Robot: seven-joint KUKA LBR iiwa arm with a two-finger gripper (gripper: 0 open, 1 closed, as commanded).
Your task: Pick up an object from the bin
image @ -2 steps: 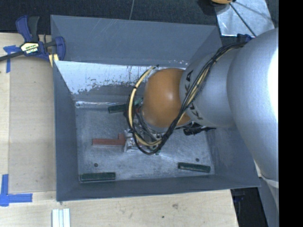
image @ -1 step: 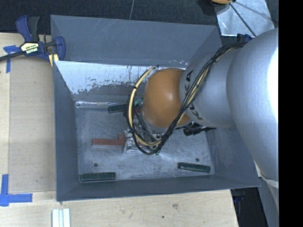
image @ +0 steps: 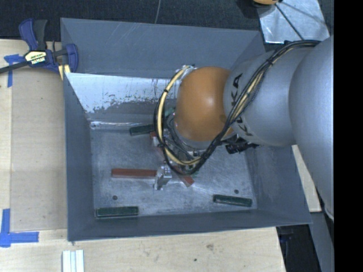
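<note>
Grey metal makes up the big bin [image: 79,152] you are looking down into, with sloping walls and a flat, scratched floor. Your big silver arm [image: 289,95] comes in from the right and bends down over the middle of the floor. At its end sits a round orange cover [image: 201,103], and yellow and black cables [image: 161,112] loop around that cover on its left side.

Under the cover, the gripper [image: 163,179] points down at the floor, a bit in front of the middle. You cannot tell if it is open or closed, because the cover and cables hide most of it. Its metal tip is right at the right end of a flat brown-red stick [image: 131,174]. That stick lies flat on the floor and runs off to the left from the gripper. You cannot tell if the tip touches the stick or just sits beside it.

A long dark green bar [image: 116,212] lies along the front edge of the floor, near the left corner. A second dark green bar [image: 232,200] lies near the front right corner, well apart from the gripper. A short dark bar [image: 140,130] lies by the back wall, left of the cables. A tiny red piece [image: 188,181] shows just right of the gripper's tip.
</note>
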